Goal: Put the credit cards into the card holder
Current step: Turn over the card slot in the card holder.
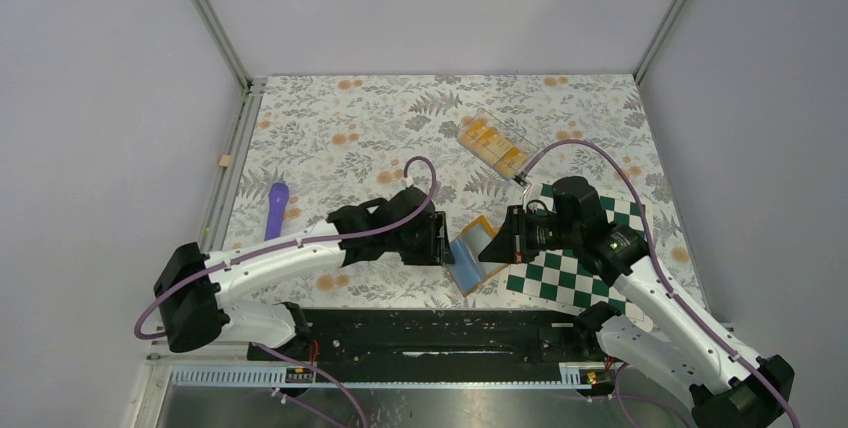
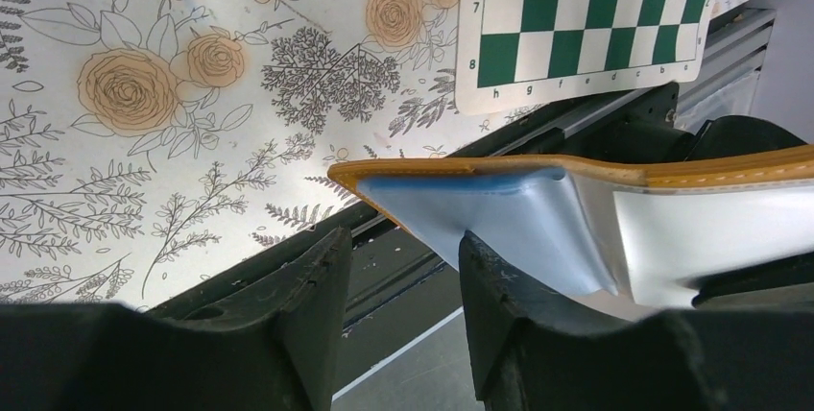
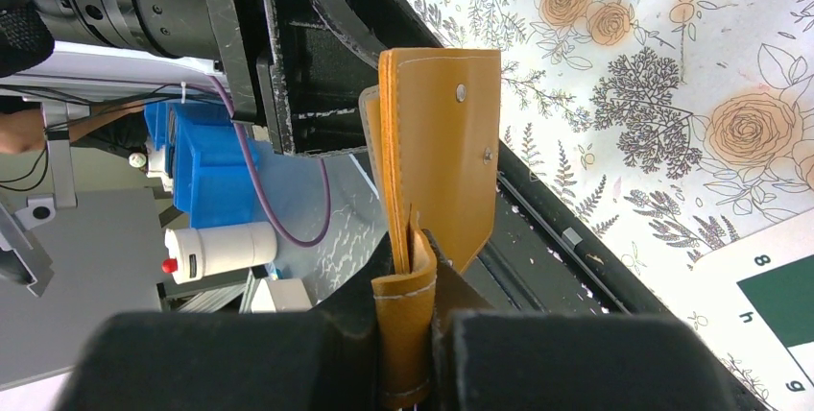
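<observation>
Right now the right gripper is clamped tight on one orange flap of the card holder, holding it open at the tabletop's near edge – beside the chequered board. The left gripper has its jaws partly apart with nothing between them, one finger at the light-blue pocket. Toward the far edge, the credit cards lie in a clear plastic box.
</observation>
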{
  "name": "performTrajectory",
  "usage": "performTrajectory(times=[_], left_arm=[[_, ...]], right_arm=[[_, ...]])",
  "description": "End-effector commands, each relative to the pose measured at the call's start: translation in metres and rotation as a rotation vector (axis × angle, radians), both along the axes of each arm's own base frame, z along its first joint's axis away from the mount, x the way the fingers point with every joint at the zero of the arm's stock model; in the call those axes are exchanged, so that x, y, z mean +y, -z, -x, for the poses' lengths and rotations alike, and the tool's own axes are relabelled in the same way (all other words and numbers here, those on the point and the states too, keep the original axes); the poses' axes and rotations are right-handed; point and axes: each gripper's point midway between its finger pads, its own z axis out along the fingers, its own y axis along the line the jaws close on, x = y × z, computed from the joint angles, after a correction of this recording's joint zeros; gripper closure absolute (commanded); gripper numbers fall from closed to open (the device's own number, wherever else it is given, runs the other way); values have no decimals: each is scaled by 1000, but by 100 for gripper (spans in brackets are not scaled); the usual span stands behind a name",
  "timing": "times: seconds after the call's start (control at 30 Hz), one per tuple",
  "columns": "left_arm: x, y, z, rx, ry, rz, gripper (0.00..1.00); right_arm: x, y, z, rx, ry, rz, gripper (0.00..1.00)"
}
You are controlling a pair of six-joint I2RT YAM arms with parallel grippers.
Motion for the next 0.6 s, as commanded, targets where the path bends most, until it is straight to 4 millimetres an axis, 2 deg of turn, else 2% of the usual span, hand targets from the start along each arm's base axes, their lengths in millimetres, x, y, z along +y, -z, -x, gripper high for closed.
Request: performTrajectory(times=[0.0,0.1,0.23,0.33,0.4,0.57], left_arm=[[-6,-10,-5,-24,-13,16,55],[-13,-19,-3,-28,6,70,54],[-26,-47,-1,-55,24,208,51],[-27,-60,-2,-70,15,244,51],[-26,-60,-4,-72,4,233,51],[-27,-42,-7,-44,-15,163,54]], right_arm=[[3,-11,-2,-41,-15,-22,100],[3,-9,-2,-39,-15,-15,100],[1,-3,-2,-35,-10,-1,100],[1,-2,-2,-30,-10,1,100],[1,-2,-2,-31,-8,2,100],[1,-2,-1,-32,-12,3,100]])
